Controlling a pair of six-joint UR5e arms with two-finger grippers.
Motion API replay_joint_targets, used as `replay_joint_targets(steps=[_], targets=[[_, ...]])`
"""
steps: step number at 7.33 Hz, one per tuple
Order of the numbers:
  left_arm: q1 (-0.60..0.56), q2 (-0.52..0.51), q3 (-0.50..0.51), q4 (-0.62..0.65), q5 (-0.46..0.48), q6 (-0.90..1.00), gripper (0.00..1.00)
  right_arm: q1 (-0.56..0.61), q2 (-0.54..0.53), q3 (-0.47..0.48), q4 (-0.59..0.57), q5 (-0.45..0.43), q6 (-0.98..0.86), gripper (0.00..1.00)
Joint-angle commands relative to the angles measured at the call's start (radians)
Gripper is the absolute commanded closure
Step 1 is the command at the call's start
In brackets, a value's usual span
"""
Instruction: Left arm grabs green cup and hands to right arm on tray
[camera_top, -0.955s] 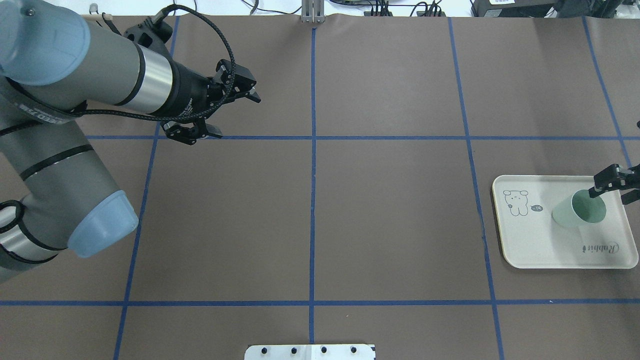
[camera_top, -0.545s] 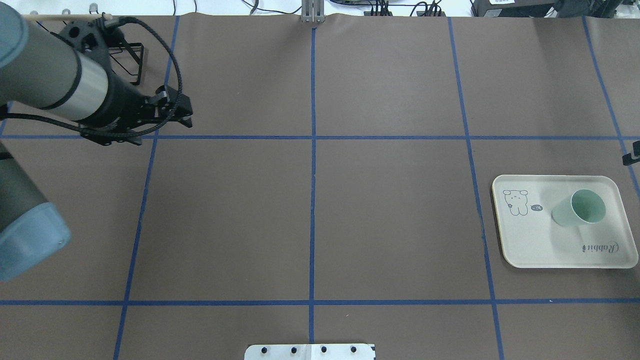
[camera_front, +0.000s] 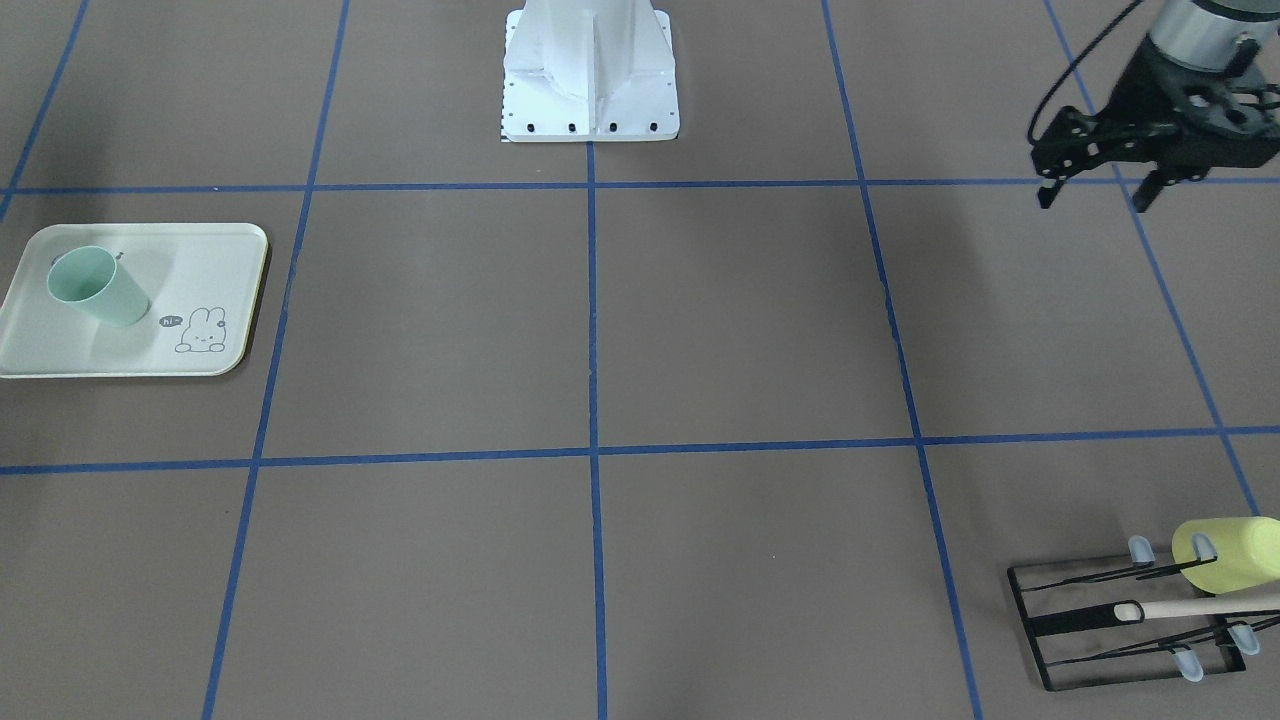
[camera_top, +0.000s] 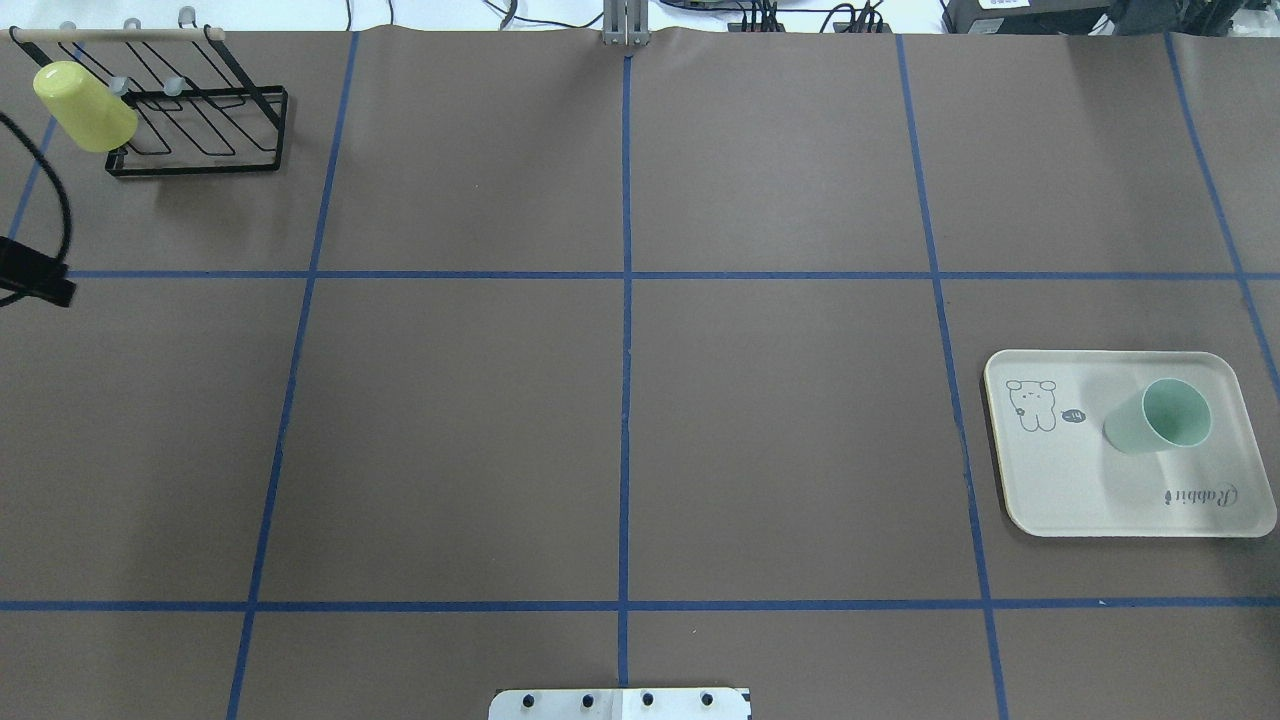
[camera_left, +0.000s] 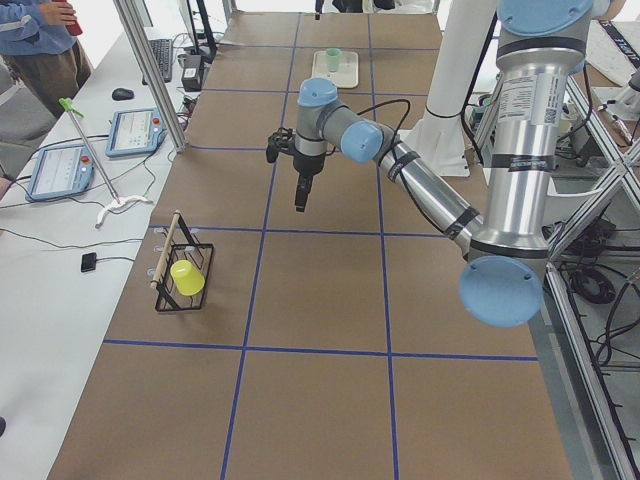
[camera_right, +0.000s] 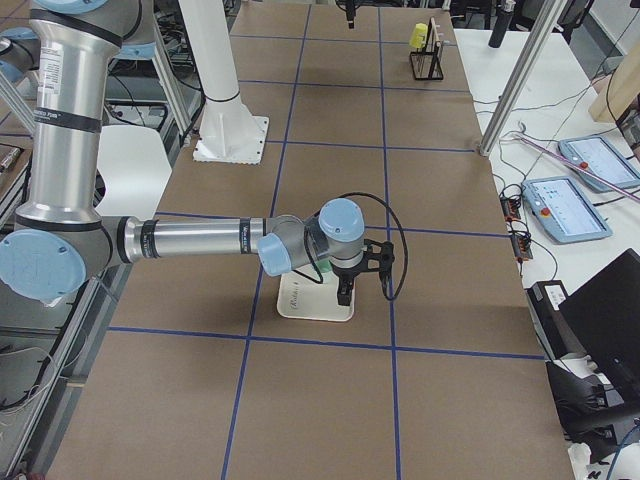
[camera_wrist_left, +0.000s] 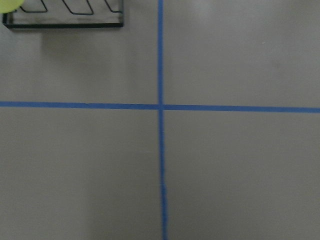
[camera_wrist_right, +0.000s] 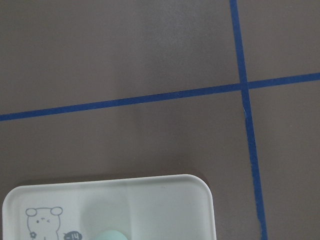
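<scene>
Within 1 second both arms have pulled back. The right gripper (camera_right: 345, 293), jaws open, has left the green cup (camera_top: 1160, 415) upright on the tray (camera_top: 1080, 490) by the table's right edge. The left gripper (camera_front: 1095, 195) hangs wide open near the left edge. The task looks finished.

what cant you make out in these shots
- Right gripper: exterior left view's top edge crops most of it.
- Green cup: right wrist view's bottom edge leaves a sliver.
- Left gripper: overhead view's left edge crops most of it.
</scene>
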Motion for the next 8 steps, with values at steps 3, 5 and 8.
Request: replay_joint_targets(steps=[3,5,8], targets=[[-0.327,0.049,0.340,-0.007,-0.172,0.543,0.00,0.060,0.035,0.012,-0.109,-0.014,-0.157,0.00],[-0.327,0.048,0.363,0.000,-0.176,0.542,0.00,0.016,0.059,0.012,-0.114,-0.039,-0.159,0.00],[-0.327,0.052,0.373,0.000,-0.208,0.513,0.00,0.029,0.131,0.012,-0.305,-0.060,-0.301,0.00]])
